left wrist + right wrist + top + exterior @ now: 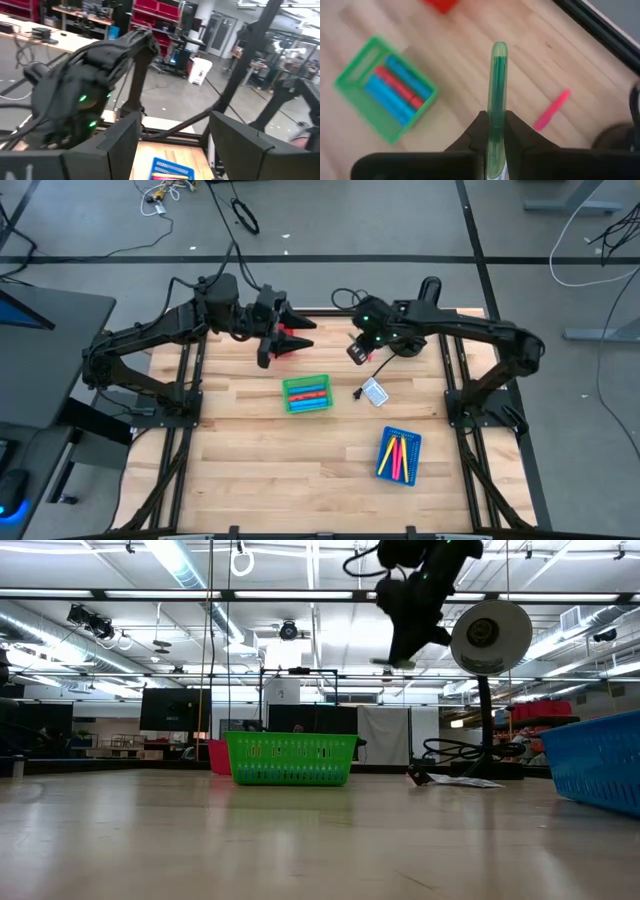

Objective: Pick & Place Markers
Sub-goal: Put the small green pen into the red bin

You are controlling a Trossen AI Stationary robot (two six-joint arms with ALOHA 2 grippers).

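Note:
My right gripper (496, 117) is shut on a green marker (498, 75) and hangs high over the table's far middle (358, 352), also seen in the low view (410, 635). Below it a green tray (350, 75) holds blue and red markers (395, 90). A pink marker (552, 110) lies flat on the wood. A blue tray (384, 450) holds yellow and pink markers (400, 455). My left gripper (298, 332) is open, raised over a red tray (292, 343); its fingers (120, 145) stand wide apart. My right gripper pinches the green marker's rear part (497, 131) between its two fingers. The marker lies across the fingers at their tips and sticks out to the side, its rounded end (499, 49) free. It is lifted clear of the table.
A small white-and-blue card (375, 392) lies between the green tray (306, 395) and the blue tray. A black cable (378, 368) trails near the card. Bare wood lies along the near and left parts of the table (250, 460). Frame rails border both sides.

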